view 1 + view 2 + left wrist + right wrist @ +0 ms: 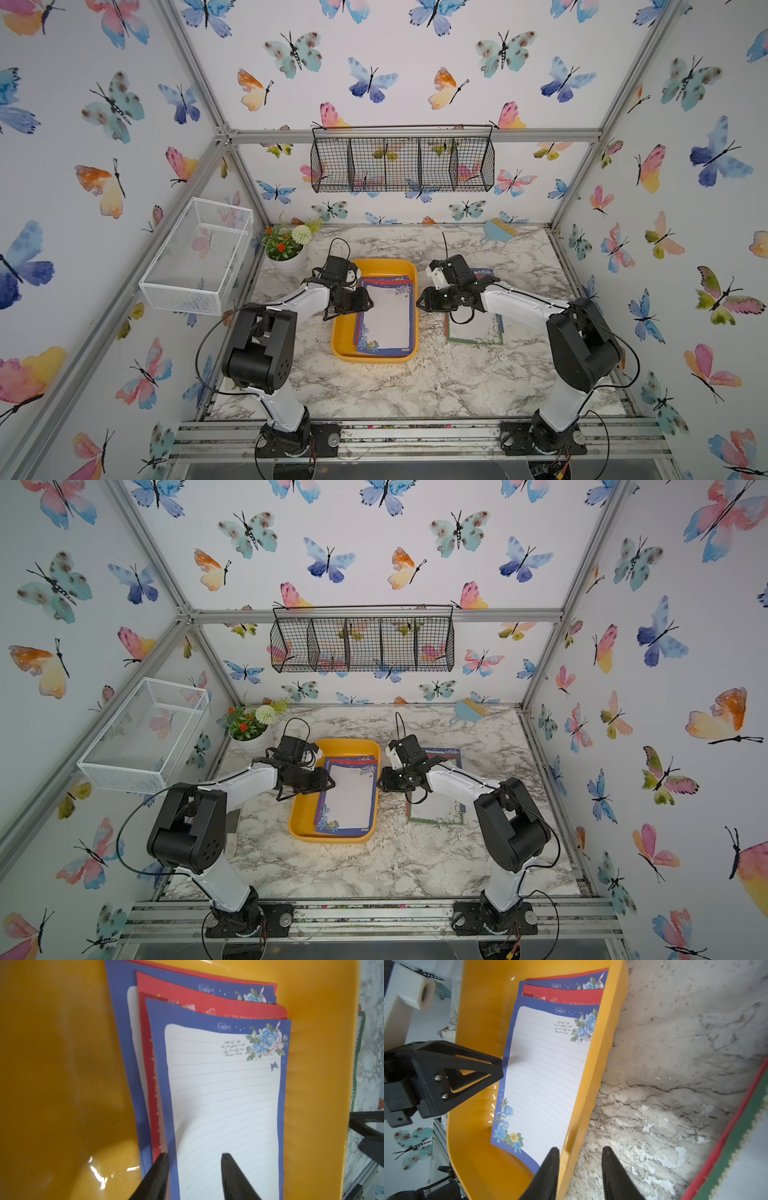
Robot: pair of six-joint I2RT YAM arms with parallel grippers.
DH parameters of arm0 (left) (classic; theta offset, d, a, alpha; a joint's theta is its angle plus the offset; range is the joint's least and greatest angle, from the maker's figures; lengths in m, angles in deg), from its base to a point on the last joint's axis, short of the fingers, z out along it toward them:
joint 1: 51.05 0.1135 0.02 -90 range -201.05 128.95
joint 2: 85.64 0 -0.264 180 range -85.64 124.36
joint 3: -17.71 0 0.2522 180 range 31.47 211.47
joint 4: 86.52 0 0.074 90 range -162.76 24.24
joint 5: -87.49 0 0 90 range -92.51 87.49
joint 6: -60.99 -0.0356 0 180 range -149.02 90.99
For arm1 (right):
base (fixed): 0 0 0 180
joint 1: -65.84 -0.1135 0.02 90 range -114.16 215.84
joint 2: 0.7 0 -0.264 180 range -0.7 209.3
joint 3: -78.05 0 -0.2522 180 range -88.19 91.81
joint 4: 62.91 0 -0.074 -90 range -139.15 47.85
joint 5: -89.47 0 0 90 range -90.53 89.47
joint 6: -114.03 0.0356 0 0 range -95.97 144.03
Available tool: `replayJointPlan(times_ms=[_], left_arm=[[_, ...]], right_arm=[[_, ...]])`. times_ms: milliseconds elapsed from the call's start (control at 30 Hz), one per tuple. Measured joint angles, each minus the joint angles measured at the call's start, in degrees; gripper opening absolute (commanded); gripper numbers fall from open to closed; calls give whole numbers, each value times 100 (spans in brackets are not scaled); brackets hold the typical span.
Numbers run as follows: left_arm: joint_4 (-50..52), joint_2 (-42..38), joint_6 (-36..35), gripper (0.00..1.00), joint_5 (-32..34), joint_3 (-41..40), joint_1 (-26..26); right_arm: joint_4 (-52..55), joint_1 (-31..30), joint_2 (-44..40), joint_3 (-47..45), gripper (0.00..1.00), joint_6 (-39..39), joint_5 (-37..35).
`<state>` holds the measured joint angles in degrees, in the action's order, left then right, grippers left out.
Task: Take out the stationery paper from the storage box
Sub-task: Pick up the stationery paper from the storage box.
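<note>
The yellow-orange storage box (345,332) (301,812) sits mid-table. It holds a fanned stack of stationery paper (388,320) (351,800) (224,1095) (546,1076), blue-floral sheet on top, red and blue ones beneath. My left gripper (368,305) (194,1155) is inside the box, jaws apart, straddling the top sheet's left border, which bulges up between the fingers. My right gripper (419,303) (580,1149) is open and hovers at the box's right wall, neither finger inside. More sheets, green-bordered on top (476,332) (436,812), lie on the table under the right arm.
A potted plant (286,253) stands behind the left arm at the back left. A white mesh basket (195,257) hangs on the left wall, a black wire basket (403,164) on the back wall. A blue comb-like item (498,230) leans at the back right.
</note>
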<state>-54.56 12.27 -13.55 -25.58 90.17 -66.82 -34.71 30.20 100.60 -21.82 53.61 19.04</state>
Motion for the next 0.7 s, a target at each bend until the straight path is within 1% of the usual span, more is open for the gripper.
replayJointPlan(times_ms=[267, 433, 700], left_arm=[[-162, 0, 70, 40, -402, -4, 0], [-295, 0, 151, 40, -638, -22, 0], [-404, 42, 214, 42, -680, -120, 61]], right_arm=[[-138, 0, 7, -79, 36, 74, 162], [-330, 0, 68, -133, 35, 149, 361], [-472, 0, 179, -166, 35, 247, 520]])
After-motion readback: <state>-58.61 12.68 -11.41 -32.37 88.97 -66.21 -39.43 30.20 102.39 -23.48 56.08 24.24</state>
